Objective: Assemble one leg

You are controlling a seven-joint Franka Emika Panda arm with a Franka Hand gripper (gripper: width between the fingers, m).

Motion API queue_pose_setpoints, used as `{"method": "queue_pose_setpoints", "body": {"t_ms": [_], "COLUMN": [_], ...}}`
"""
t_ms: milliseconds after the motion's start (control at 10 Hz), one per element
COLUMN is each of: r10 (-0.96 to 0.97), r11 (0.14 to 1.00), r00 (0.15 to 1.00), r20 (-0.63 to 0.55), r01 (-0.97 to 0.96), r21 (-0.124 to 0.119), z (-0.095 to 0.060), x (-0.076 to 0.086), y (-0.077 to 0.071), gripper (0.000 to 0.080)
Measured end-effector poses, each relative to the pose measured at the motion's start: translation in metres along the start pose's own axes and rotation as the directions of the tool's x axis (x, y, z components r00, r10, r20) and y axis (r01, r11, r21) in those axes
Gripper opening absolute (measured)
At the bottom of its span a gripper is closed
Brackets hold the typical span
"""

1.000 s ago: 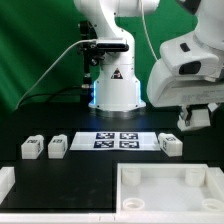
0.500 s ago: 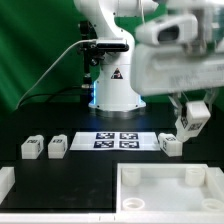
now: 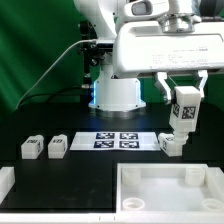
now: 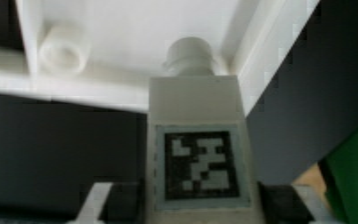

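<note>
Scanning from the exterior view's left, I've got two spare legs (image 3: 31, 148) sitting side by side on the black table (image 3: 90, 168), well apart from the action, parked there till needed, I'd guess. Next right is the marker board (image 3: 117, 141), lying flat. Just beside its right end a third leg (image 3: 170, 144) waits on the table.

Right above that one, the gripper (image 3: 183, 92) has its fingers clamped on the sides of the leg (image 3: 184, 112). It's upright in the air, touching nothing, with the tag facing the camera. On the wrist view its peg (image 4: 190, 55) points away from the gripper toward the white part below. My read is that's why it's gripped at the tag end, so the peg stays free to go in.

Near right is the big tray-like part (image 3: 170, 186). The corner recesses I can see have nothing in them.
</note>
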State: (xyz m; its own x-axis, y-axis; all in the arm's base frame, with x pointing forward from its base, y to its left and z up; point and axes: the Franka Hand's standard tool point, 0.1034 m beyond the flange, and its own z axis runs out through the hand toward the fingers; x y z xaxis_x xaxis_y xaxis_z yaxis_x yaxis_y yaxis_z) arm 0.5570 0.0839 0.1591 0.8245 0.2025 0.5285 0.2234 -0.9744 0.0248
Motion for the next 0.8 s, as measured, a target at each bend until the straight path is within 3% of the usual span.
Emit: {"method": "queue_pose_setpoints", "body": {"t_ms": [100, 200, 400, 800], "r10": [-0.001, 0.0, 0.012, 0.02], "r11": [1.0, 1.0, 1.0, 0.999], "r00": [0.999, 0.999, 1.0, 1.0], "r20": [0.043, 0.043, 0.013, 0.013], "r01": [0.001, 0.0, -0.012, -0.021], "r21": [0.01, 0.01, 0.019, 0.033], "z": [0.003, 0.004, 0.028, 0.066], "x": [-0.006, -0.002, 0.034, 0.044], "y": [-0.002, -0.002, 0.0, -0.004], "gripper": [0.0292, 0.0292, 0.0292, 0.0292]}}
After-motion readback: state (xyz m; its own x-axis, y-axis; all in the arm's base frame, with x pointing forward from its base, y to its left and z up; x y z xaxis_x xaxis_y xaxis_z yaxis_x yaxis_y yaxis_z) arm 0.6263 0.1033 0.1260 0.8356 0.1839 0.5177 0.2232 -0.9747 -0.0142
